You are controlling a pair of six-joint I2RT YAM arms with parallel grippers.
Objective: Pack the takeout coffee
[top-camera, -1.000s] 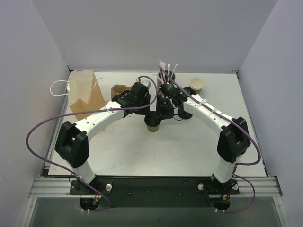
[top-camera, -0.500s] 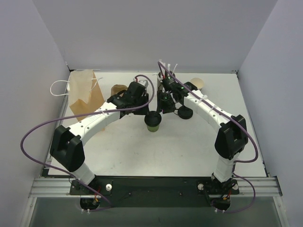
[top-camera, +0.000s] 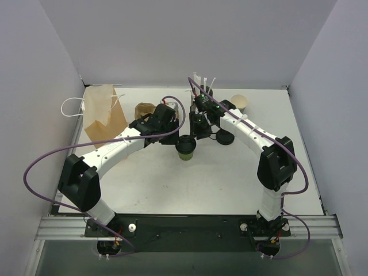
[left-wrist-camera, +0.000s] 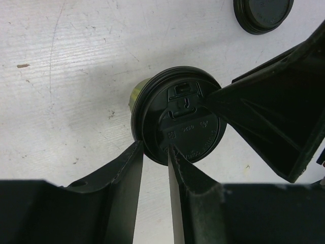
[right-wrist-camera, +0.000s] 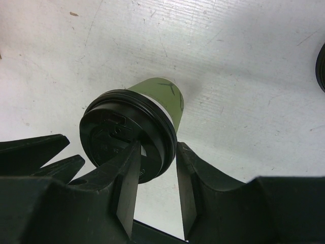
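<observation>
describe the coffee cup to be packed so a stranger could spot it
On the white table, look where the left gripper and right gripper meet: a small green paper cup stands there. It alone wears a black lid; the other cup, back right, is open.

The takeout coffee (left-wrist-camera: pixel 177 119) hides nearly all its green wall under its lid in the left wrist cam, and the spare black lid (left-wrist-camera: pixel 263 14) upper right gets chopped by the edge. Can't tell if the left gripper (left-wrist-camera: pixel 155 147) or right gripper (right-wrist-camera: pixel 158 147) jaws actually pinch the rim.
</observation>
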